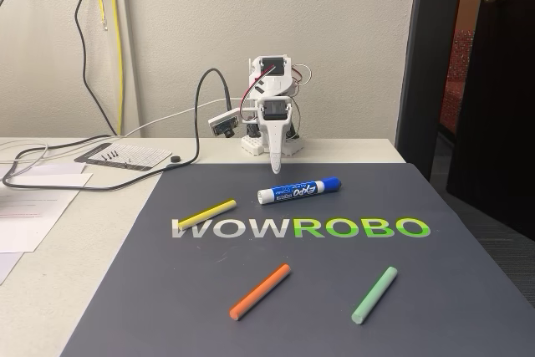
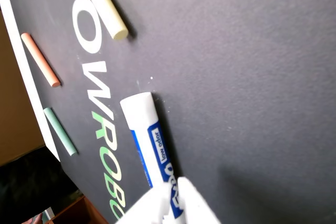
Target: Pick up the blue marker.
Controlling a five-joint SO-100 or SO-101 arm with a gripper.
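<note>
A: Where's the blue marker point(image 1: 298, 191)?

B: Flat on the dark mat point(image 1: 468, 290), just above the WOWROBO lettering point(image 1: 301, 227) in the fixed view, cap end to the right.

A: And the gripper point(image 1: 274, 170)?

B: Pointing down just behind the marker's white end. In the wrist view its white tip overlaps the barrel point(image 2: 152, 145); the fingers are closed.

A: Anything else?

B: A yellow stick point(image 1: 206, 213), an orange stick point(image 1: 260, 291) and a green stick point(image 1: 374, 294), all apart from the marker
</note>
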